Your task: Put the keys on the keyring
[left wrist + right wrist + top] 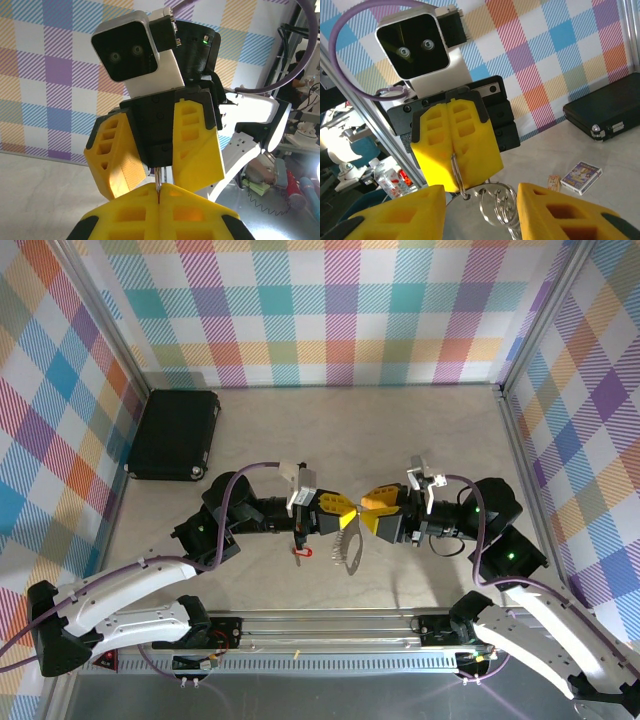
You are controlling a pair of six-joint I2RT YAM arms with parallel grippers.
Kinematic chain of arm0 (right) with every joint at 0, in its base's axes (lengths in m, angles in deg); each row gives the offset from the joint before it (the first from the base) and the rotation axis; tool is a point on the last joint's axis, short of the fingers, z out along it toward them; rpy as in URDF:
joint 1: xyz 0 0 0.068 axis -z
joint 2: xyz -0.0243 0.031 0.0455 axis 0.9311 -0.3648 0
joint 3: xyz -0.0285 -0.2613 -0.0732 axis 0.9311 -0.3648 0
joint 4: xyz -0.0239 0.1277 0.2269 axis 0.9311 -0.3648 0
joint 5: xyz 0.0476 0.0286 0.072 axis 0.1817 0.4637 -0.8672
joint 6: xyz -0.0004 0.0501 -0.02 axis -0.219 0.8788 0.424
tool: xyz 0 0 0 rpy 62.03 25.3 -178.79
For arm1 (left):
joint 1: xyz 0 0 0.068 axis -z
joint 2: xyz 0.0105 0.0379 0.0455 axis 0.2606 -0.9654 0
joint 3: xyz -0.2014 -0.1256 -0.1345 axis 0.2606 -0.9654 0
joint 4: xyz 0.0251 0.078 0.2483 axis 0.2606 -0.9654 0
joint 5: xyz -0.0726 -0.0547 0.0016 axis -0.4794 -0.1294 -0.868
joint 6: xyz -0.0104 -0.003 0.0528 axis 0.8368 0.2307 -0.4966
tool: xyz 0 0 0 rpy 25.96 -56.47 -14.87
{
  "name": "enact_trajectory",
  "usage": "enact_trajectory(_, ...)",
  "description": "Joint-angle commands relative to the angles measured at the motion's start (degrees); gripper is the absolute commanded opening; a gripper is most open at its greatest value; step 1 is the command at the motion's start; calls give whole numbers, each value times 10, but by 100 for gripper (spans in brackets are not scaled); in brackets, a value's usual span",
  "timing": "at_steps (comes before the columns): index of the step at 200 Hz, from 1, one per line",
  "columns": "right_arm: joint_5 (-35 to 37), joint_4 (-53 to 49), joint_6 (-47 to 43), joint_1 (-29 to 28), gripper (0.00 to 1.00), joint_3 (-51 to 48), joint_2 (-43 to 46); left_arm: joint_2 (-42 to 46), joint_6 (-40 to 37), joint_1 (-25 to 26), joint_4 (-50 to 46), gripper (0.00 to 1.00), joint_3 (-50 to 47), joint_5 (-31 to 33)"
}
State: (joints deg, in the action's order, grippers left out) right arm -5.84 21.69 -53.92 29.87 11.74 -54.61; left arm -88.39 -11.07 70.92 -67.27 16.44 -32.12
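My left gripper (346,512) is shut on the thin wire loop of the keyring (456,172), which shows edge-on between its fingertips (158,179). Below the loop hang silver rings (496,201) and a fan of thin silver pieces (347,548). My right gripper (371,508) faces the left one tip to tip. Its jaws stand open, with the hanging rings in the gap between them and touching neither finger (547,210). A small key with a red head (303,553) lies on the table just under the left gripper's wrist, to the left of the keyring.
A black case (173,433) lies at the far left of the table by the wall. A small card box (581,176) and a card (553,181) lie on the table surface. Checked walls with metal posts close in three sides, and a rail (330,625) runs along the near edge.
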Motion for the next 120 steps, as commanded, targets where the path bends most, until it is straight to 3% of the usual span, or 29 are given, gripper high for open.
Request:
enact_trajectory(1, 8, 24, -4, -5, 44, 16, 5, 4, 6, 6, 40, 0, -5, -13)
enact_trajectory(82, -14, 35, -2, -12, 31, 18, 1, 4, 9, 6, 45, 0, -6, -2)
enact_trajectory(120, -7, 30, -2, -13, 41, 18, 17, 8, 4, 6, 37, 0, -8, 12)
